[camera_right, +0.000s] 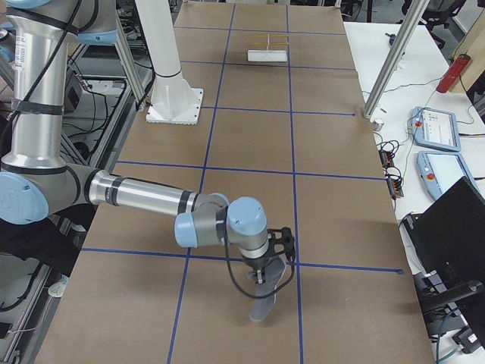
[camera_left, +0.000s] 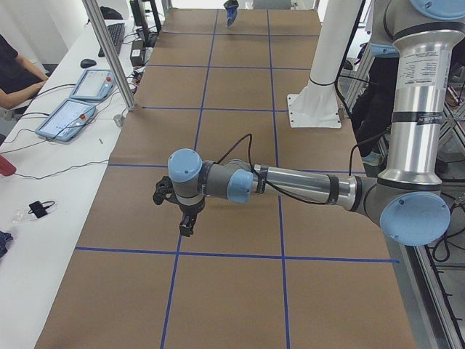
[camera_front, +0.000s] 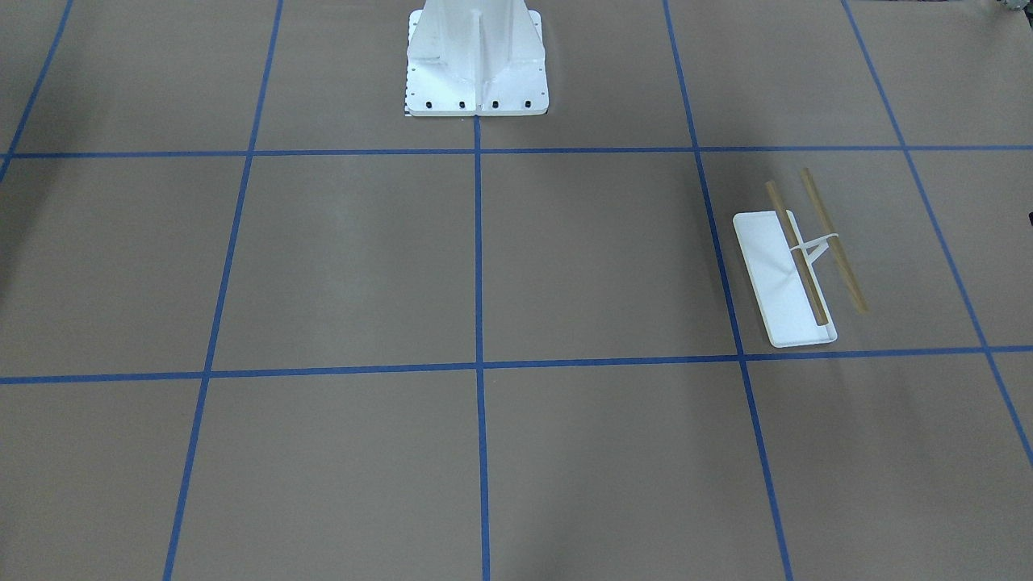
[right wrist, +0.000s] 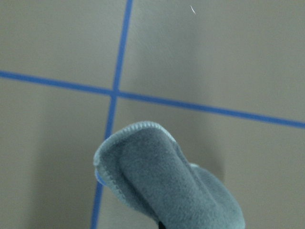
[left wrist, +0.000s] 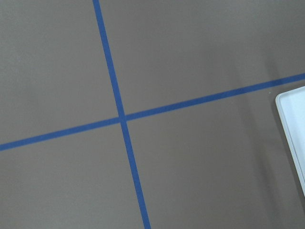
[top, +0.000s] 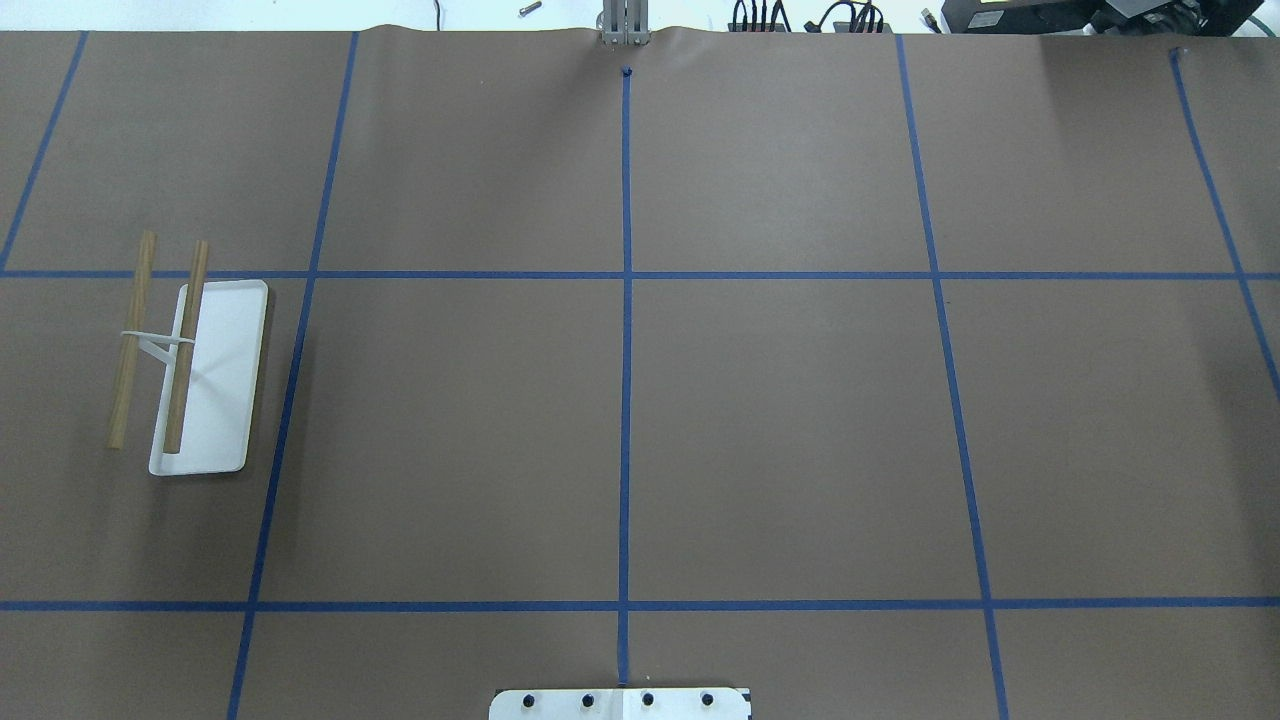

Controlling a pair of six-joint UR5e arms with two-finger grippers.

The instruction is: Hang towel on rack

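The rack [top: 200, 370] stands on the table's left side in the overhead view, with a white tray base and two tan wooden rods; it also shows in the front-facing view [camera_front: 795, 274] and far off in the exterior right view [camera_right: 267, 49]. The grey towel [right wrist: 162, 186], bunched and with a pale stitched edge, hangs close under the right wrist camera. In the exterior right view it hangs [camera_right: 265, 296] from my right gripper [camera_right: 265, 265], far from the rack. My left gripper [camera_left: 187, 227] hovers over the table and shows only in the exterior left view; I cannot tell if it is open. The rack's tray corner [left wrist: 293, 133] shows in the left wrist view.
The large white bolted pedestal [camera_front: 476, 64] stands at the robot's side of the table. Blue tape lines cross the brown table cover [top: 780, 430]. Tablets and cables [camera_left: 69, 116] lie on the side bench, and a metal post [camera_right: 390, 61] rises at the table's edge.
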